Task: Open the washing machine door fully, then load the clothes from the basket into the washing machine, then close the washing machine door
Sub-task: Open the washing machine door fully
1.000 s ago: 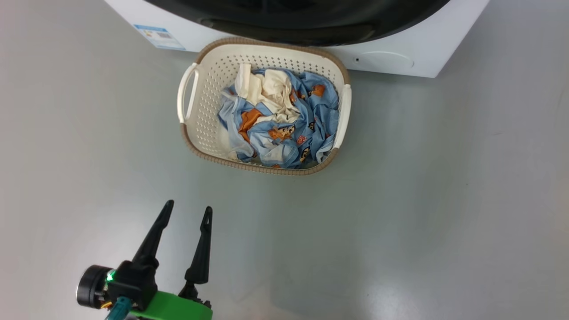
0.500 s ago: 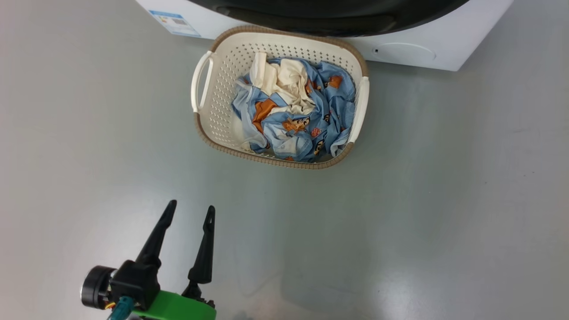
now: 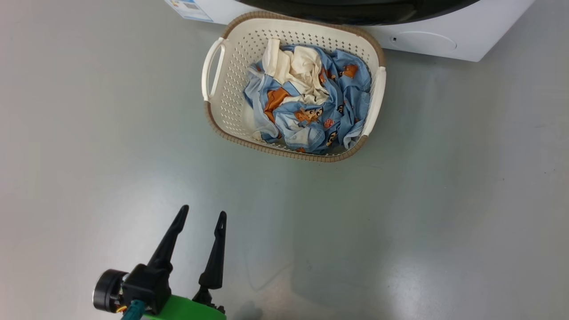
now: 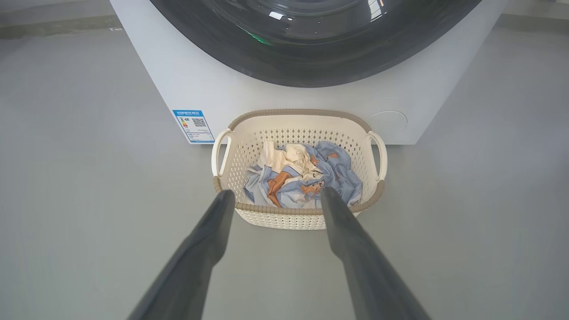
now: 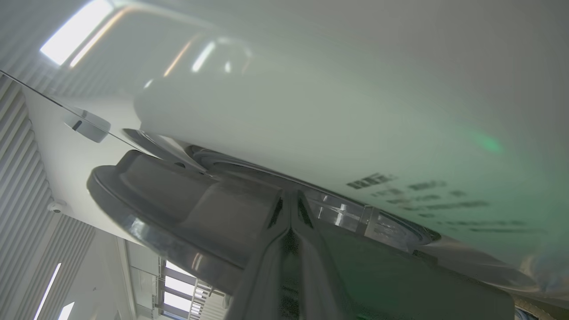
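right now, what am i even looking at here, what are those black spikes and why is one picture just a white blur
It is a two-armed robot on wheels, doing laundry. The black spikes are the two fingers of its left gripper, spread open and holding nothing. The head view looks down at a grey floor, where a cream basket holding the clothes stands before the washing machine. The left wrist view looks along those same fingers at the basket and the dark washing machine door. The blurry picture is from the right wrist: the right gripper is shut, fingers pressed together, close up against the door's rim. I cannot see it gripping anything.
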